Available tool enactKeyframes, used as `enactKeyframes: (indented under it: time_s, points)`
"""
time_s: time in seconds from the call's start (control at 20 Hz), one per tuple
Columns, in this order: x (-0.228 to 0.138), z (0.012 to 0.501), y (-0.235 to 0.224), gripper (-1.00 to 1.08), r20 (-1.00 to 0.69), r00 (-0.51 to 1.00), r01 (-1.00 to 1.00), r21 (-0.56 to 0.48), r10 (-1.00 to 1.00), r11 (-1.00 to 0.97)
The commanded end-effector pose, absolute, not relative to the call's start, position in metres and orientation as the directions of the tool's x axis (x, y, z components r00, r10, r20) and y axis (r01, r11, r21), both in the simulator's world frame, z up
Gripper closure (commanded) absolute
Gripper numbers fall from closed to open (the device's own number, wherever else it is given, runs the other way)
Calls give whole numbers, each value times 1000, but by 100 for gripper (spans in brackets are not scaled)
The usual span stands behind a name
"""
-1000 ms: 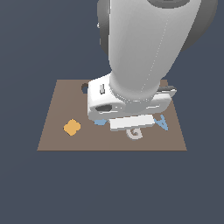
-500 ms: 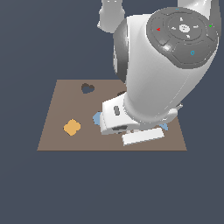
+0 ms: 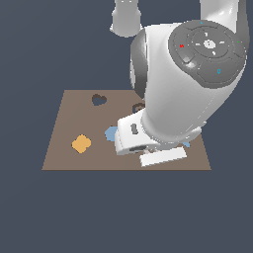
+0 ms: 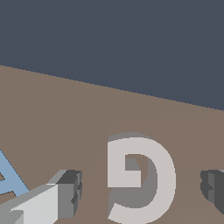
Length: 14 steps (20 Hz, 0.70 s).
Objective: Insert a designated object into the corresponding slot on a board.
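In the wrist view the white G-shaped object (image 4: 162, 175) lies flat on the brown board (image 4: 65, 113). My gripper (image 4: 141, 189) is open and straddles it. One dark fingertip (image 4: 71, 192) stands on one side of the G and the other fingertip (image 4: 212, 185) on the opposite side, both clear of it. In the exterior view the arm's hand (image 3: 143, 141) covers the G and the fingers. The slot (image 3: 138, 107) shows only as a dark sliver at the arm's edge, near the board's (image 3: 64, 148) far side.
A dark heart-shaped cut-out (image 3: 99, 100) sits at the board's far side. An orange piece (image 3: 81, 144) and a blue hexagon (image 3: 111, 133) lie toward the exterior view's left. The blue letter A (image 4: 6, 177) lies beside one finger and peeks out by the arm (image 3: 186, 144).
The arm has swung and come down over the G. The G showed in the exterior view a second ago and is now hidden under the hand.
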<state>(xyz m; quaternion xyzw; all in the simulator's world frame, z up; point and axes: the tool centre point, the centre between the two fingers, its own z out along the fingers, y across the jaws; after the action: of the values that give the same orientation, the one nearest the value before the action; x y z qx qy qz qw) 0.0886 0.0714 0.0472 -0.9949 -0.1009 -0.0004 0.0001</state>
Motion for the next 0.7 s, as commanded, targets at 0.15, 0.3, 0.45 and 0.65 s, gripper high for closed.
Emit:
enactKeyframes:
  time_s: [0.15, 0.3, 0.45, 0.65]
  points:
    - [89, 31, 71, -92, 0, 980, 201, 0, 201, -980]
    - [89, 30, 71, 108, 0, 980, 201, 0, 201, -980]
    - [89, 30, 71, 108, 0, 980, 201, 0, 201, -980]
    - [89, 30, 71, 108, 0, 980, 201, 0, 201, -980]
